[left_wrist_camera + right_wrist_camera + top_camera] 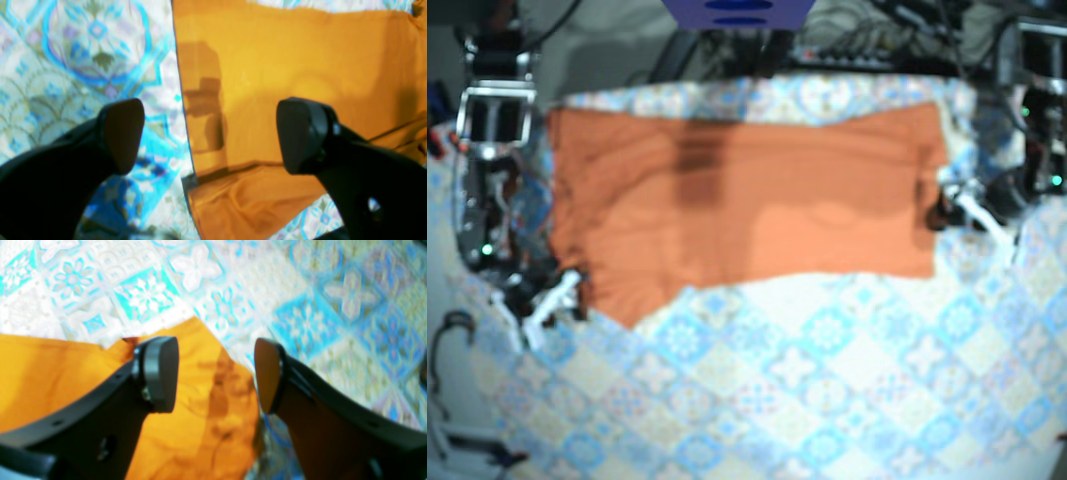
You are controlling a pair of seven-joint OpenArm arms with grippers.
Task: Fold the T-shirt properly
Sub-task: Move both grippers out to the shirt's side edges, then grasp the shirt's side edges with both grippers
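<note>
Plainly left end effector (210, 133), right end effector (215, 373) agape over T-shirt (747, 200).

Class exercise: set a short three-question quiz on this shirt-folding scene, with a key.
1. True or false: the left tool is shut on the shirt.
2. The right tool is: A) open B) shut on the shirt C) out of view.
3. Fill in: the shirt lies spread on a patterned ____.
Key: 1 false; 2 A; 3 cloth.
</note>
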